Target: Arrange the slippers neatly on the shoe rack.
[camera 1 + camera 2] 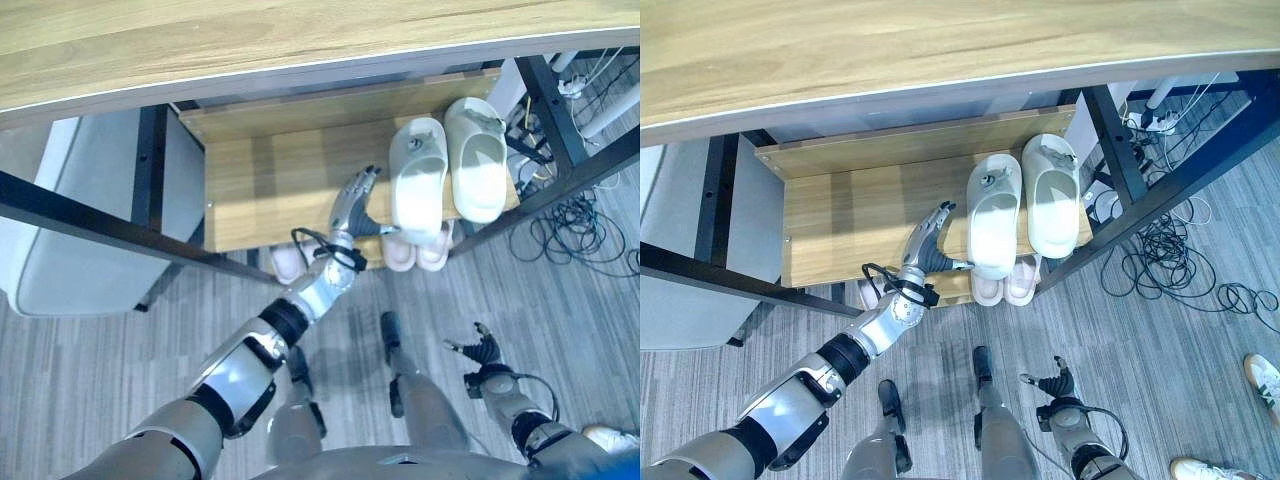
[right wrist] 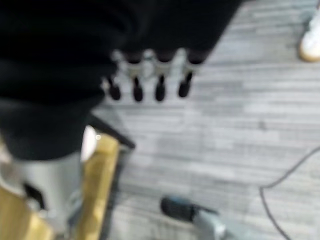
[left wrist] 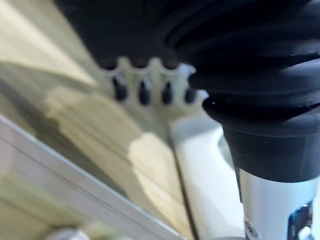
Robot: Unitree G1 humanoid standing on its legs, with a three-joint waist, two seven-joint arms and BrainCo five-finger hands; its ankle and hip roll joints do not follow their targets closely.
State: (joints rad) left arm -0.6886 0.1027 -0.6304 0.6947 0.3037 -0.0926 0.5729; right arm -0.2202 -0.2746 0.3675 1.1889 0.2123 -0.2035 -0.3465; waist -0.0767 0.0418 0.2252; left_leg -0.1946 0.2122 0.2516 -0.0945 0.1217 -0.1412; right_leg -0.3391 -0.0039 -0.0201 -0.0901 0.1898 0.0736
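Note:
Two white slippers, the left one (image 1: 417, 180) and the right one (image 1: 476, 160), lie side by side, toes away from me, at the right end of the wooden shoe rack shelf (image 1: 270, 180). A pink pair (image 1: 418, 252) sits on the lower shelf beneath them. My left hand (image 1: 352, 205) is over the shelf just left of the left white slipper (image 3: 210, 175), its fingers (image 3: 150, 90) straight and open and its thumb reaching toward the slipper's side. My right hand (image 1: 482, 352) hangs low over the grey floor, relaxed and open, holding nothing.
A wooden tabletop (image 1: 250, 40) overhangs the rack. Black metal frame legs (image 1: 560, 110) flank it. Cables (image 1: 585, 225) lie tangled on the floor at the right, and a grey box (image 1: 70, 250) stands at the left. A person's white shoes (image 1: 1265, 375) are at the far right.

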